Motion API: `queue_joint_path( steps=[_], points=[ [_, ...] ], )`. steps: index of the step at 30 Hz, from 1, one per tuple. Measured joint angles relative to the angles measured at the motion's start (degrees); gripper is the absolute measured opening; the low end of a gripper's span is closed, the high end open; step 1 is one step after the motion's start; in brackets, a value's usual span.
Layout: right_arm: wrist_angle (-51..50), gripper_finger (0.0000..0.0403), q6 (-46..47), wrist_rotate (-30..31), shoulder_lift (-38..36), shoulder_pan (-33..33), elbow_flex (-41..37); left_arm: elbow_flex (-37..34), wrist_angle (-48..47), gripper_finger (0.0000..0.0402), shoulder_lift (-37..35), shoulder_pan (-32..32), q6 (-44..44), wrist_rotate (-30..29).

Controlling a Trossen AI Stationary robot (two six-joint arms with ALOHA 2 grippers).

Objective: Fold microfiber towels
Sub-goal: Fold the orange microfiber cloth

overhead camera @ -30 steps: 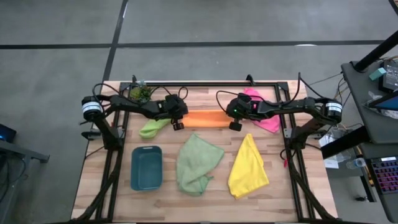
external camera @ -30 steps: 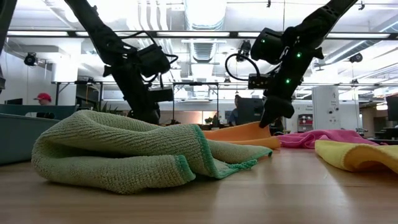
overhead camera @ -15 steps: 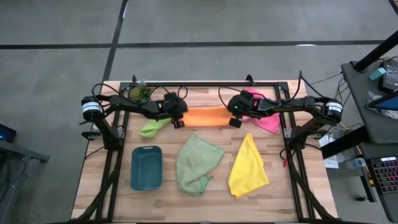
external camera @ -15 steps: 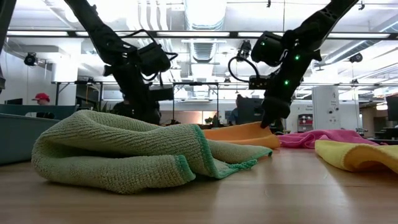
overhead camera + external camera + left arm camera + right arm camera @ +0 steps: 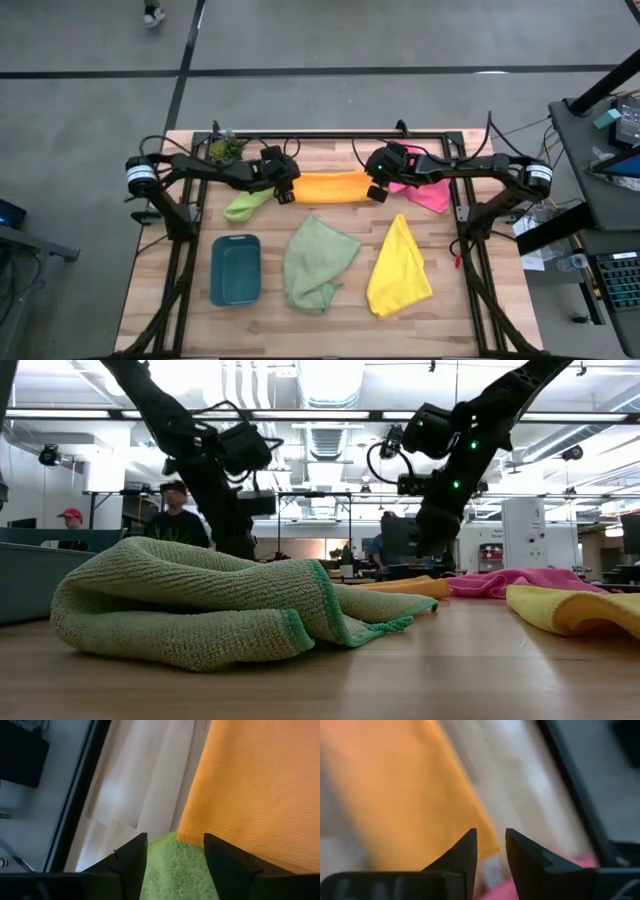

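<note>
Wooden table seen from overhead, read left to right. A teal rectangular plastic tray sits at seven o'clock, with a small green potted plant at eleven o'clock. A lime green microfiber towel lies crumpled just below the left gripper. That gripper hovers at the left end of a flat orange microfiber towel near twelve o'clock, its jaws spread apart and holding nothing. A pale sage green microfiber towel is heaped at six o'clock. The right gripper hovers at the orange towel's right end, its jaws slightly parted and empty. A yellow microfiber towel lies at five o'clock, and a pink microfiber towel at one o'clock.
</note>
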Motion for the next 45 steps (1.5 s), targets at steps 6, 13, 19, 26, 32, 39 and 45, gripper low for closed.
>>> queue_joint_path(
  steps=[6, 13, 19, 26, 32, 39, 45],
  points=[
    [5.7, 0.0061, 3.0, -13.0, -0.4, 0.6, -0.4, -0.1, 2.2, 0.0180, -3.7, -2.2, -1.7, 9.5],
    [14.3, 0.0012, 5.6, -13.9, 2.7, 3.3, -2.9, -0.9, 6.7, 0.0173, -0.9, -4.1, -6.0, 16.1],
    [13.9, 0.0009, 7.4, -13.6, 6.4, 3.8, -3.2, -1.4, 6.9, 0.0141, 2.0, -4.3, -8.0, 16.1],
    [12.5, 0.0009, 7.9, -13.4, 9.9, 3.8, -3.2, -1.5, 4.9, 0.0114, 4.0, -4.3, -9.4, 16.0],
    [10.5, 0.0009, 8.6, -13.4, 10.1, 3.9, -3.2, -1.4, -0.1, 0.0104, 4.5, -4.3, -10.8, 16.0],
    [7.6, 0.0009, 10.3, -13.4, 7.2, 3.9, -3.2, -1.4, -4.0, 0.0102, 2.6, -4.4, -12.0, 15.9],
    [6.0, 0.0009, 14.4, -13.4, 1.7, 3.9, -3.2, -1.4, -5.0, 0.0102, 0.2, -4.4, -12.2, 15.9]
  ],
)
